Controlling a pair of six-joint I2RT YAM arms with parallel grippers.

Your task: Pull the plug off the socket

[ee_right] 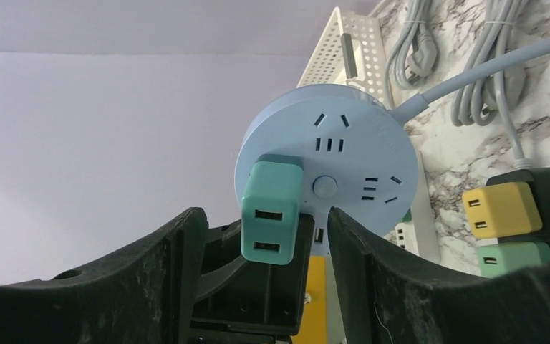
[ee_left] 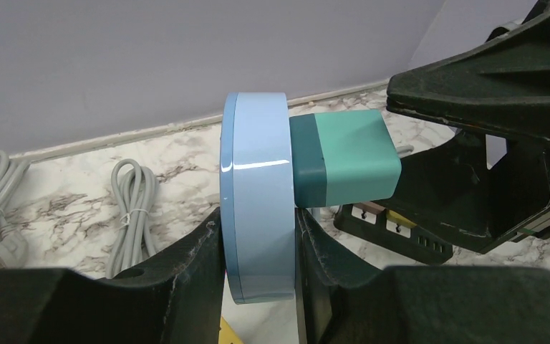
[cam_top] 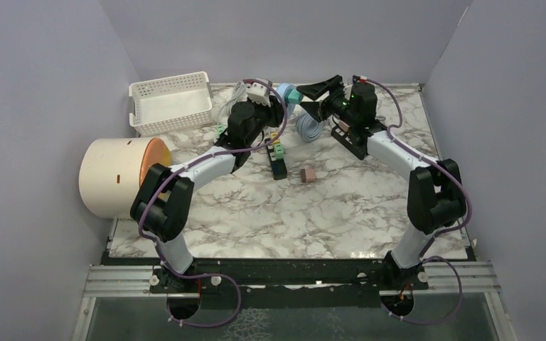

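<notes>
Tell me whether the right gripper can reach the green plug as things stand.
Probably yes: the right gripper is open, its fingers flanking the green plug with nothing between; the left gripper clamps the blue socket.

We log a lab test cell: lilac panels (cam_top: 43, 71) wall the marble-print tabletop (cam_top: 291, 220), aluminium rail (cam_top: 114, 280) along its near edge.

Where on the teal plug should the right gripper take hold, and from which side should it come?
Grip the teal plug on its two flat side faces, coming straight toward the face of the blue socket. The plug juts out square from that face, and the left gripper holds the socket.
</notes>
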